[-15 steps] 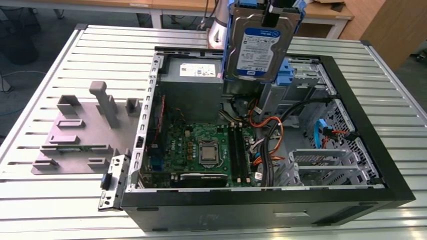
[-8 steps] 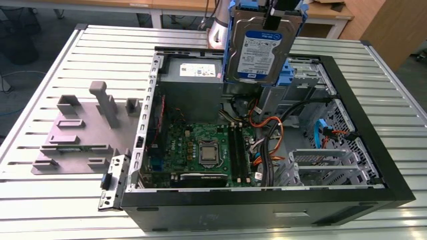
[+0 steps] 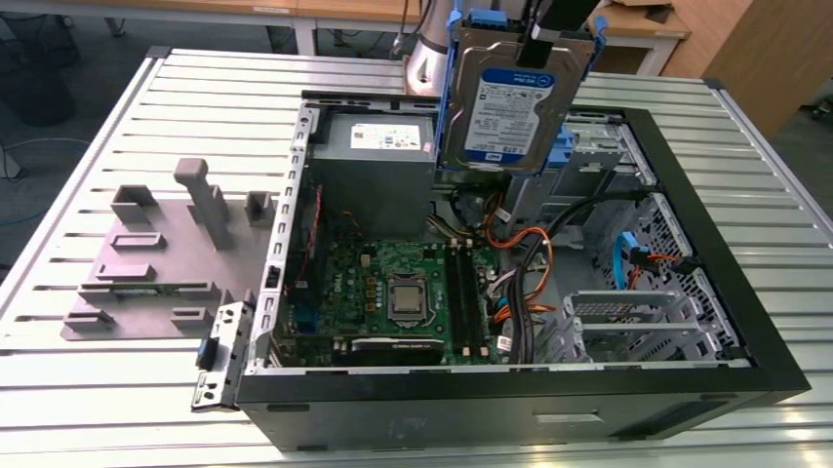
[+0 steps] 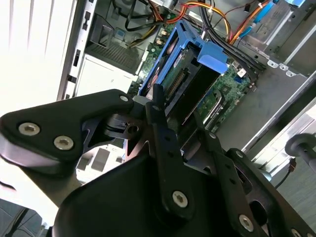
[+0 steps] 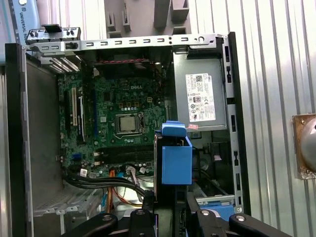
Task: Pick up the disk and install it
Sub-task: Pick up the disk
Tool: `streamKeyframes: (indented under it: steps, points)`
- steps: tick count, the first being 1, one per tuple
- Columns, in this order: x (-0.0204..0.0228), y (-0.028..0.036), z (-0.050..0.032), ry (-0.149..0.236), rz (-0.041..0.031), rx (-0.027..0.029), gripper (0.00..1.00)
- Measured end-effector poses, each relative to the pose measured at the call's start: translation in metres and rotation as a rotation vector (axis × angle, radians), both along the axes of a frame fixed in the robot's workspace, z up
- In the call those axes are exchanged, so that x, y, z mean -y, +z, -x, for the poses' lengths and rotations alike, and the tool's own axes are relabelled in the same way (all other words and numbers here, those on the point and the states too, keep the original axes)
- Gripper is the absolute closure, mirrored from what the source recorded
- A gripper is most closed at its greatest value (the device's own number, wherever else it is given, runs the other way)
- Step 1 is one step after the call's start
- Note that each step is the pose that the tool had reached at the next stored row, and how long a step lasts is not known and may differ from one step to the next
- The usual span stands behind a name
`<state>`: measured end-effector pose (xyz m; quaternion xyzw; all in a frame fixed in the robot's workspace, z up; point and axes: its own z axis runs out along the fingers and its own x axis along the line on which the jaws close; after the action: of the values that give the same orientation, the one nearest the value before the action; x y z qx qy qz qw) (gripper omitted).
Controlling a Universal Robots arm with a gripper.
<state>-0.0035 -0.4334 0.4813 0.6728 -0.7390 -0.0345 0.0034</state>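
The disk above the computer case, fixture block at the exterior view's left

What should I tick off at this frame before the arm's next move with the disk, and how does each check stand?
1. Grip: ok. The hand is shut on the disk, which hangs above the open computer case.
2. Blue rails on the disk: ok, fitted on both sides.
3. Case access: ok, the side is off and the inside is exposed.
4. Path under the disk: cannot tell. Loose cables lie across the inside below it, and whether they are in the way is not clear.
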Motion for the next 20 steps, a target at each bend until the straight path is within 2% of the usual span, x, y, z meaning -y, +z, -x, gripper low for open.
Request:
streamKeyframes:
  steps: [20]
  points:
    - [0.0282, 0.0, -0.0003, -0.004, 0.0, 0.0, 0.65]
